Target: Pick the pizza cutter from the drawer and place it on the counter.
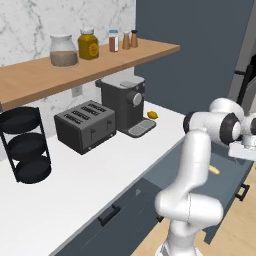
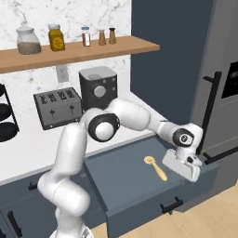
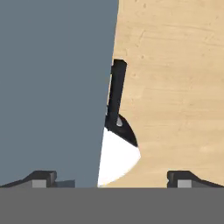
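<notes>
Lying on the open drawer [image 2: 125, 179] floor, the pizza cutter [image 2: 155, 168] looks light and stiff; take its wooden handle. Your gripper [image 2: 183, 168] hovers beside, fingers spread apart.

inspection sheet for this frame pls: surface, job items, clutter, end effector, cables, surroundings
Surface: counter white, flat.
Job's things: drawer pulled open; pizza cutter lies flat inside, wheel toward the counter, not held.
Clutter: toaster, coffee machine, black tiered rack and small yellow lump on counter.
End effector: end effector open, empty, over the drawer's front edge near its black handle, beside the cutter.
Cables: nothing seen.
Surroundings: wooden shelf with jars and shakers; marble wall, wood floor.
</notes>
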